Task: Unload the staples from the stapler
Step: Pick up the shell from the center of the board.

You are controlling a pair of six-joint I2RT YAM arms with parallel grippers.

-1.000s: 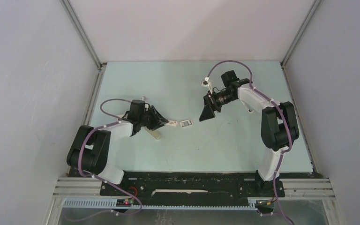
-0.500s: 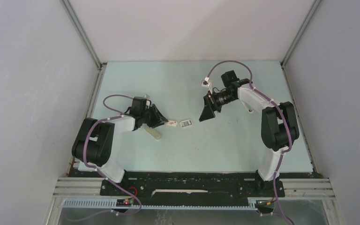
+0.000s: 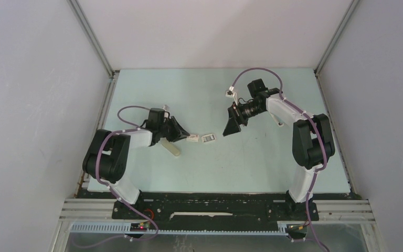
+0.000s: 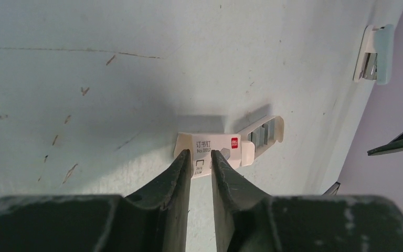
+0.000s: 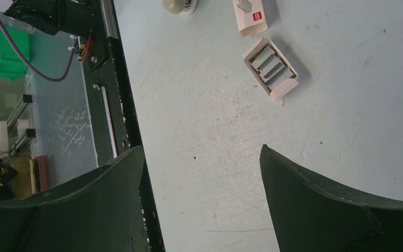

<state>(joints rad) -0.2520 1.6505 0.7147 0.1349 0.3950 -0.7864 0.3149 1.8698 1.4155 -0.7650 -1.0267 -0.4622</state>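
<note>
I read "订书钉 No.0012" beside a red logo on the small white box [image 4: 218, 143] at mid-frame in the left wrist view. The pale green counter [image 3: 189, 94] is scuffed, with grey walls around it. The staples [image 5: 269, 65] lie as silvery strips in an open tray [image 5: 279, 93] just beside that box. My left pincer [image 4: 201, 157] is narrowed to a slim gap over the box's near edge. My right pincer [image 5: 200, 149] is spread wide above bare counter.
</note>
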